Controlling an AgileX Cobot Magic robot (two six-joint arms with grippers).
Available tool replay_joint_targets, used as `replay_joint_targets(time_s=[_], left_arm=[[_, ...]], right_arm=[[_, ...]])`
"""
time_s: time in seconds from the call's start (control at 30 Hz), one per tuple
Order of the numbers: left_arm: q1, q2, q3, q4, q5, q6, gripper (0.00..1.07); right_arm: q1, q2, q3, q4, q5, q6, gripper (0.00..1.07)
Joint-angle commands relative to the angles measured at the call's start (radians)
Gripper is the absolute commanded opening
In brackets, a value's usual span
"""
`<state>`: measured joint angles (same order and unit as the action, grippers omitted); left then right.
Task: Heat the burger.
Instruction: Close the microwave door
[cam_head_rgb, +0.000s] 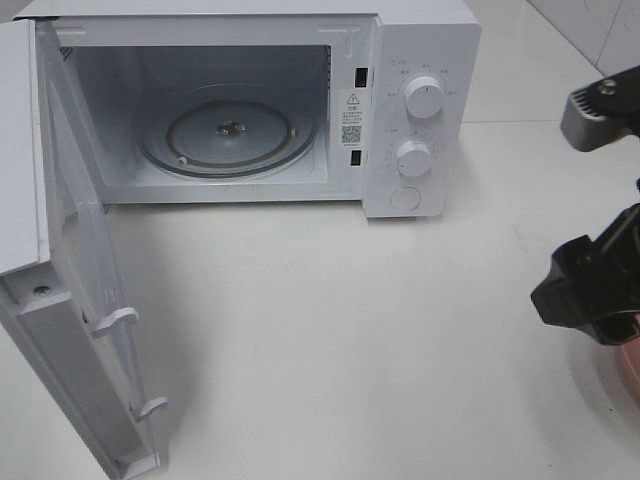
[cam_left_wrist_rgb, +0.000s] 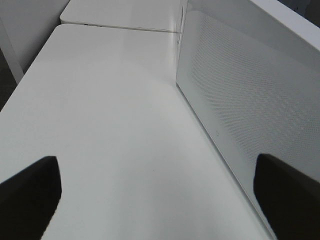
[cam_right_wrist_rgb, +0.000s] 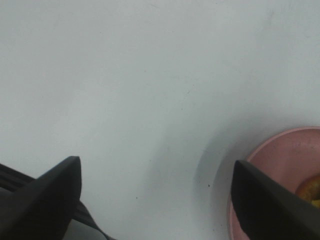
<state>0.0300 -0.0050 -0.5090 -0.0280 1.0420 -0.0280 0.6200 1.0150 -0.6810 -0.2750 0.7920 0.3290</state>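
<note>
White microwave (cam_head_rgb: 260, 100) is seen from the high camera with its door (cam_head_rgb: 75, 300) swung wide; the right gripper (cam_head_rgb: 598, 285) sits at three o'clock. Left gripper (cam_left_wrist_rgb: 157, 197) jaws are spread beside the door — nothing grasped. Right jaws are parted over a pink plate (cam_right_wrist_rgb: 280, 165), where the burger (cam_right_wrist_rgb: 311, 192) is glimpsed.

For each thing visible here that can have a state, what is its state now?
microwave door: swung fully open.
microwave cavity: nothing inside but the glass turntable.
left hand: open, holding nothing, beside the door.
right hand: open, holding nothing, above the table.
pink plate: on the table, the burger barely visible on it.
</note>
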Motion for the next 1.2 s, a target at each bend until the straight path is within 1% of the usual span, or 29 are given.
replay_joint_targets(time_s=[0.03, 0.1, 0.17, 0.2, 0.4, 0.43, 0.53, 0.57, 0.67, 0.73, 0.83, 0.9, 0.93, 1.0, 1.03, 1.1, 1.17, 1.2], left_arm=[[0.004, -0.021, 0.003, -0.001, -0.006, 0.002, 1.02], [0.004, -0.021, 0.003, -0.001, -0.006, 0.002, 1.02], [0.004, -0.021, 0.003, -0.001, -0.006, 0.002, 1.02], [0.004, -0.021, 0.003, -0.001, -0.006, 0.002, 1.02], [0.004, -0.021, 0.003, -0.001, -0.006, 0.002, 1.02], [0.004, -0.021, 0.003, -0.001, -0.006, 0.002, 1.02], [0.004, -0.021, 0.003, -0.001, -0.006, 0.002, 1.02], [0.004, -0.021, 0.003, -0.001, -0.006, 0.002, 1.02], [0.004, -0.021, 0.003, -0.001, -0.006, 0.002, 1.02], [0.004, -0.021, 0.003, -0.001, -0.006, 0.002, 1.02], [0.004, -0.021, 0.003, -0.001, -0.006, 0.002, 1.02], [0.004, -0.021, 0.003, -0.001, -0.006, 0.002, 1.02], [0.004, -0.021, 0.003, -0.001, -0.006, 0.002, 1.02], [0.004, -0.021, 0.003, -0.001, -0.006, 0.002, 1.02], [0.004, -0.021, 0.003, -0.001, -0.006, 0.002, 1.02], [0.004, -0.021, 0.003, -0.001, -0.006, 0.002, 1.02], [0.004, -0.021, 0.003, -0.001, -0.006, 0.002, 1.02], [0.004, -0.021, 0.003, -0.001, -0.006, 0.002, 1.02]], right_arm=[[-0.002, -0.060, -0.001, 0.019, 0.057, -0.048, 0.76], [-0.002, -0.148, -0.001, 0.025, 0.115, -0.075, 0.76], [-0.002, -0.169, -0.001, 0.025, 0.127, -0.076, 0.76], [-0.002, -0.212, -0.001, 0.025, 0.152, -0.081, 0.76], [-0.002, -0.281, -0.001, 0.025, 0.191, -0.087, 0.76], [-0.002, -0.315, 0.003, 0.022, 0.208, -0.089, 0.76], [-0.002, -0.369, 0.029, 0.022, 0.212, -0.091, 0.76], [-0.002, -0.411, 0.054, 0.022, 0.211, -0.091, 0.76], [-0.002, -0.439, 0.068, 0.022, 0.211, -0.091, 0.76], [-0.020, -0.534, 0.119, 0.026, 0.220, -0.091, 0.76], [-0.037, -0.552, 0.127, 0.028, 0.228, -0.091, 0.76], [-0.134, -0.611, 0.136, 0.029, 0.270, -0.103, 0.76], [-0.134, -0.611, 0.136, 0.029, 0.270, -0.103, 0.76], [-0.201, -0.667, 0.136, 0.029, 0.275, -0.117, 0.76], [-0.201, -0.667, 0.136, 0.029, 0.275, -0.117, 0.76], [-0.251, -0.729, 0.140, 0.029, 0.250, -0.124, 0.76], [-0.267, -0.749, 0.145, 0.031, 0.237, -0.124, 0.76], [-0.300, -0.798, 0.168, 0.050, 0.207, -0.124, 0.76]])
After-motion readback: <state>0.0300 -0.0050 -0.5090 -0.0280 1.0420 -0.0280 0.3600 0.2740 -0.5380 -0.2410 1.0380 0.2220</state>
